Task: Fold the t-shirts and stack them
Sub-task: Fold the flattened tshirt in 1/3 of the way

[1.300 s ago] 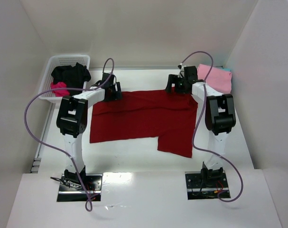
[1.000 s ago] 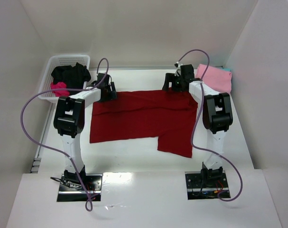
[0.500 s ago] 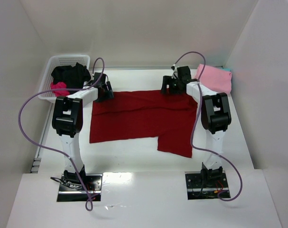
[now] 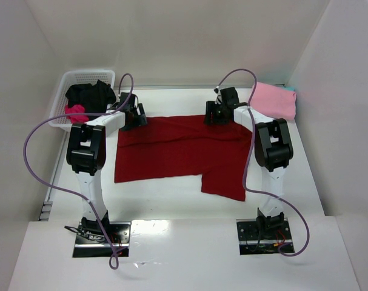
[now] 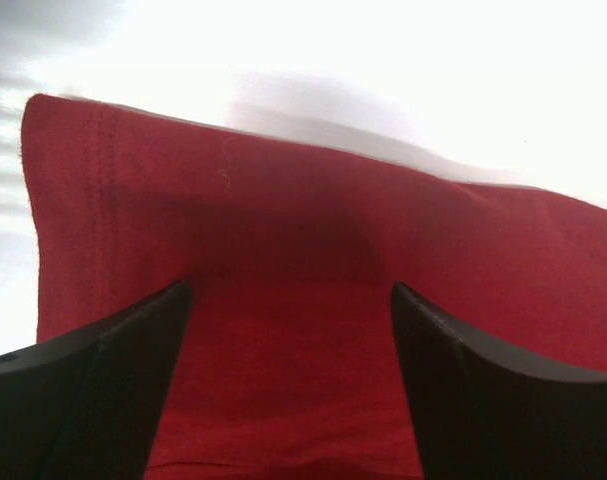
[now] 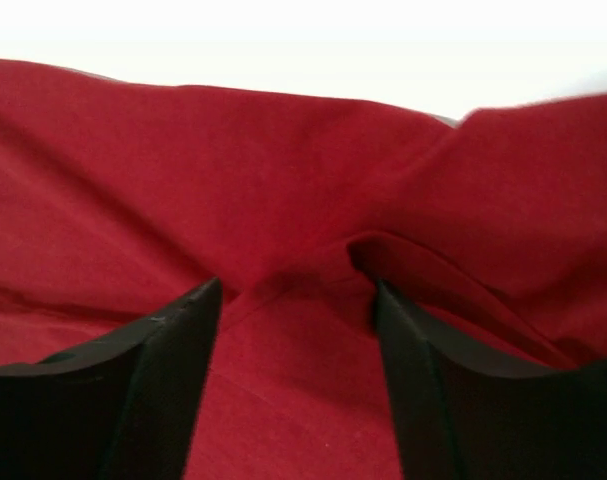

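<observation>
The red shirt (image 4: 180, 151) lies flat on the tabletop (image 4: 165, 195), long axis left to right. The left gripper (image 4: 136, 116) is at its far-left corner and the right gripper (image 4: 216, 115) at its far edge, right of centre. Both stand open astride the cloth.

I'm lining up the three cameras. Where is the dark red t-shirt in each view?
Top external: dark red t-shirt flat, centre of the table.
Left wrist: it fills lower frame, hemmed corner upper left.
Right wrist: it nearly fills the frame, wrinkled.
Shared landmark: its far edge against the table.
</observation>
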